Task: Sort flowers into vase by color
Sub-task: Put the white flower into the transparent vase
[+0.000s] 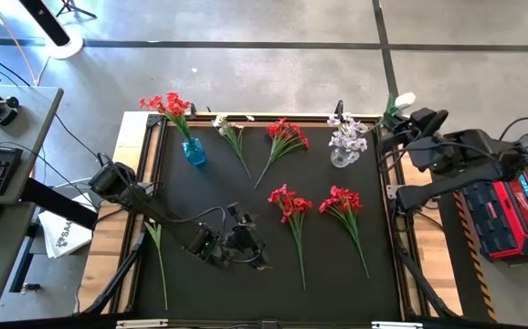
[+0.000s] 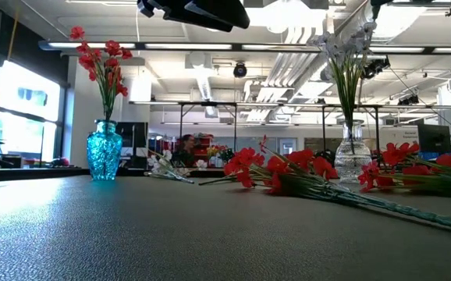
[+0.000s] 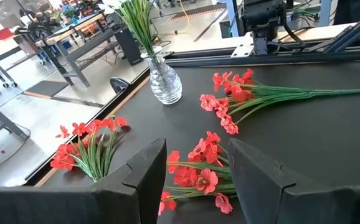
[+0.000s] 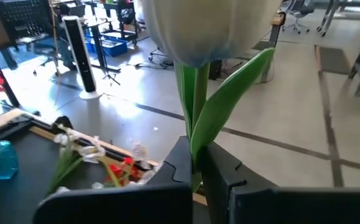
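Holding a white tulip [image 4: 208, 28] pinched by its stem beside the clear vase [image 1: 343, 155], the right gripper [image 1: 401, 111] leaves three red sprigs [image 1: 288, 203] and one white sprig [image 1: 231, 131] unsorted, while the left gripper [image 1: 246, 245] hovers open near them.

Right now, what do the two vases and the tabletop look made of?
Blue vase: translucent turquoise glass or clear plastic, faceted and glossy; light glints through it.
Clear vase: colourless glass or plastic with a ribbed diamond pattern; the green stems show through.
Tabletop: black matte mat, pebbled grain, likely rubber or textured vinyl.
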### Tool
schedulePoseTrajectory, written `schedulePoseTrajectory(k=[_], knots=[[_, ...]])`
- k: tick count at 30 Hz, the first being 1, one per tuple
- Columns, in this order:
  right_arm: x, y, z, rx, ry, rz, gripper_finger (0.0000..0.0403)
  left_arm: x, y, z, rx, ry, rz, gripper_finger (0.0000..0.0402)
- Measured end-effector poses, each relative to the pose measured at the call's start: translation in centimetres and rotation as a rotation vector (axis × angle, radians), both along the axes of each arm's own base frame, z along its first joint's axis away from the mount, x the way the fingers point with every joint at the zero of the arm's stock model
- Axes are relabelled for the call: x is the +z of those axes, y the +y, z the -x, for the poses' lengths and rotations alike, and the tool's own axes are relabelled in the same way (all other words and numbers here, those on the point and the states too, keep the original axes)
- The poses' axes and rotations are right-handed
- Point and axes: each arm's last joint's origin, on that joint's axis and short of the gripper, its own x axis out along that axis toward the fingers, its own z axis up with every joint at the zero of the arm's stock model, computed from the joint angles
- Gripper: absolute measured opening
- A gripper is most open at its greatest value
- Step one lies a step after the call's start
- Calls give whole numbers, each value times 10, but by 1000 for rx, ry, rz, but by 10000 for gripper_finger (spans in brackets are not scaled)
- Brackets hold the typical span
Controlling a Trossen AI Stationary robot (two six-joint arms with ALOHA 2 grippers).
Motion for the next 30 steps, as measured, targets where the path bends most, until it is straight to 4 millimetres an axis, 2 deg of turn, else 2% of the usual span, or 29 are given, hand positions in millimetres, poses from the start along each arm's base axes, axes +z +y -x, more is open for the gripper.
schedulePoseTrajectory(k=[6,20,23,30], knots=[[-20,1,-12,-11,4,-14,0,0,0,0,0,0,0,158],[-49,-16,-20,-129,75,-89,7,0,0,0,4,-10,13,158],[-53,-19,-22,-123,89,-101,39,0,0,0,4,-10,13,158],[-45,-21,-30,-13,108,-83,161,0,0,0,4,-10,13,158]])
